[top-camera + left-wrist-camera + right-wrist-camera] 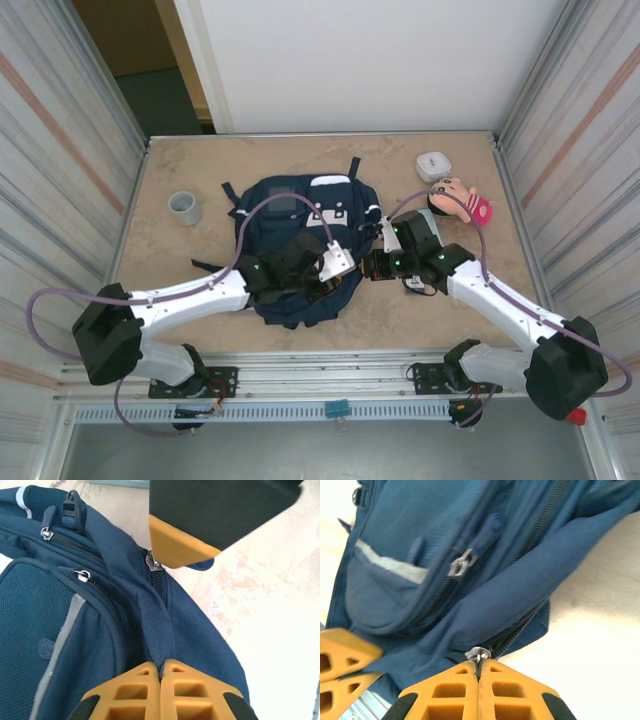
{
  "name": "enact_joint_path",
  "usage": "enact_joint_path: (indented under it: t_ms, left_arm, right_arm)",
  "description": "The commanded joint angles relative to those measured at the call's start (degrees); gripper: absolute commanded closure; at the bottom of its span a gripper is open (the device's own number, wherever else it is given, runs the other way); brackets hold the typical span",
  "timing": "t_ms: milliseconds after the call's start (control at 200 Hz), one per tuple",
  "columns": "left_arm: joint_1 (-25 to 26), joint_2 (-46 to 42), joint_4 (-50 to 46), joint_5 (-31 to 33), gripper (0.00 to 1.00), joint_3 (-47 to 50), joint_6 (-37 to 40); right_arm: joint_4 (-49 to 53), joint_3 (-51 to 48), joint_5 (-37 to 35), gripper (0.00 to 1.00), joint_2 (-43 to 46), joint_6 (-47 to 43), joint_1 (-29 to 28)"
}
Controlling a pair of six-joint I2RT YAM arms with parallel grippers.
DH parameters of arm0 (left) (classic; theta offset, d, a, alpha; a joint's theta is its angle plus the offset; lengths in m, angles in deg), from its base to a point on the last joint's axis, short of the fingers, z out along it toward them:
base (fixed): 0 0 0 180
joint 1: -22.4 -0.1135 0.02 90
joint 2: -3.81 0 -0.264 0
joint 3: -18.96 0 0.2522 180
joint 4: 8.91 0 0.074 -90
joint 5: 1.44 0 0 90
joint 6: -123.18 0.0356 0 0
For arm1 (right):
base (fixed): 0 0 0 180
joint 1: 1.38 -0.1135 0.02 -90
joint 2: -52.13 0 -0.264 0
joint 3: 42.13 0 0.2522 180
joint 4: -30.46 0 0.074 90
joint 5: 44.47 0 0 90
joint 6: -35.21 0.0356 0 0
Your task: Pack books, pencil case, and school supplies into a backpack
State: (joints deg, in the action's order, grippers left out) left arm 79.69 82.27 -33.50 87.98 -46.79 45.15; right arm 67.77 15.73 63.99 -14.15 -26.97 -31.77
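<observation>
The navy backpack [300, 215] lies flat in the middle of the table, with both arms meeting at its near right edge. My left gripper [161, 667] is shut on a fold of the backpack's fabric [157, 630] beside the main zipper. My right gripper [479, 664] is shut on the silver zipper pull [479, 654] of that zipper, whose dark teeth [520, 625] run away up to the right. One orange finger of the right gripper [175, 545] shows at the top of the left wrist view. The books, the pencil case and the school supplies are out of view.
A grey cup [184, 207] stands left of the backpack. A small white rounded case [434, 165] and a pink-clothed doll [462, 200] lie at the back right. Corrugated walls close in both sides. Bare tabletop [180, 270] lies near left.
</observation>
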Motion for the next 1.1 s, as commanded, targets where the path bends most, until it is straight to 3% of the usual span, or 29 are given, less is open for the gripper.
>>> enact_joint_path:
  t_ms: [0,195,381,591,697,762,837,957,1097]
  left_arm:
    - [-0.18,-4.6,0.35,-2.3,1.0,1.72,2.79]
    - [-0.43,-13.04,3.28,-9.15,1.0,6.36,8.93]
    - [-0.52,-15.83,3.3,-12.25,1.0,7.16,10.98]
    - [-0.78,-15.29,4.52,-9.19,1.0,8.14,10.29]
    - [-0.91,-15.61,2.3,-6.31,0.57,7.34,9.57]
    - [-1.95,-17.83,0.79,-5.89,0.42,7.5,9.98]
    - [-4.56,-21.53,-2.33,-7.26,0.35,8.02,11.07]
    - [-10.4,-26.17,-10.91,-12.2,0.33,8.65,17.18]
    - [-10.76,-25.47,-21.1,-8.15,0.27,8.33,27.93]
  right_arm:
    - [-4.12,0.91,2.18,1.0,-1.58,-0.01,5.63]
    - [-7.68,2.51,4.05,1.0,-10.05,-0.93,13.5]
    - [-13.62,5.08,2.95,1.0,-15.84,1.02,16.77]
    - [-14.55,6.39,5.63,1.0,-16.19,0.5,17.56]
    - [-15.67,3.71,7.67,0.61,-11.86,-0.21,17.47]
    - [-16.01,1.58,8.68,0.5,-8.45,-0.54,17.18]
    - [-16.43,-0.71,9.41,0.46,-4.06,-0.96,15.99]
    - [-16.89,-3.48,8.94,0.45,1.97,-1.38,12.0]
    - [-16.64,-4.88,6.47,0.44,5.55,-1.28,6.13]
